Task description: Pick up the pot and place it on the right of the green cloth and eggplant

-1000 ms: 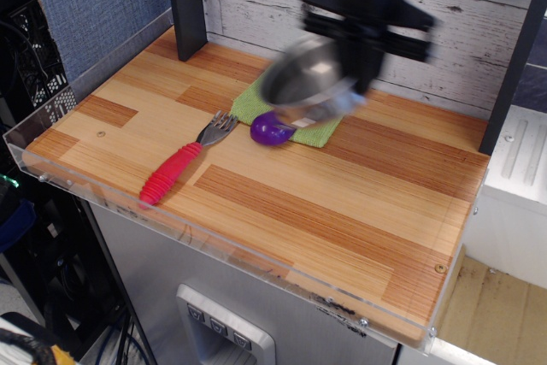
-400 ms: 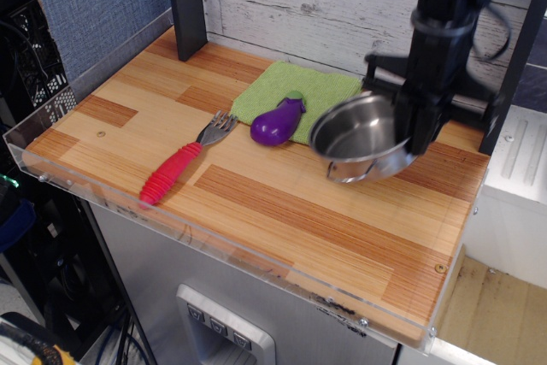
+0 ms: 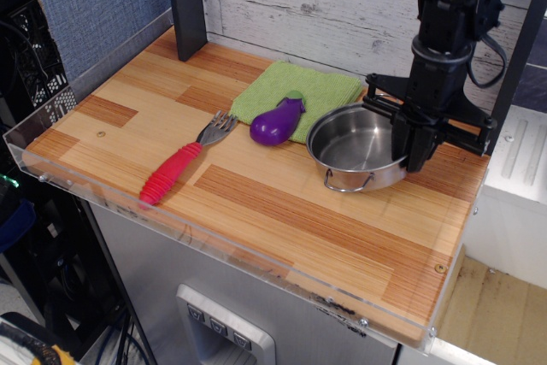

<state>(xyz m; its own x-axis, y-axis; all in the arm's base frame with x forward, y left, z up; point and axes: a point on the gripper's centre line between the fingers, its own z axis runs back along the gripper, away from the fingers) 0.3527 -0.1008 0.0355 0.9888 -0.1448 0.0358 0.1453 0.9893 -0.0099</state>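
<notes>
The pot [image 3: 357, 148] sits upright on the tabletop [image 3: 282, 211], to the right of the eggplant [image 3: 278, 120] and the cloth [image 3: 299, 91], its left rim close beside the cloth's near right corner. One wire handle faces the front edge. The gripper [image 3: 415, 153] stands vertical over the pot's right rim, and its jaws appear clamped on that rim, though the contact itself is partly hidden. Judgement: the placing step is still under way, with the pot yet to go a little further right. The next move calls for keeping the jaws shut on the rim and shifting the pot a little further right. A fork [image 3: 181, 160] lies well to the left, uninvolved.
</notes>
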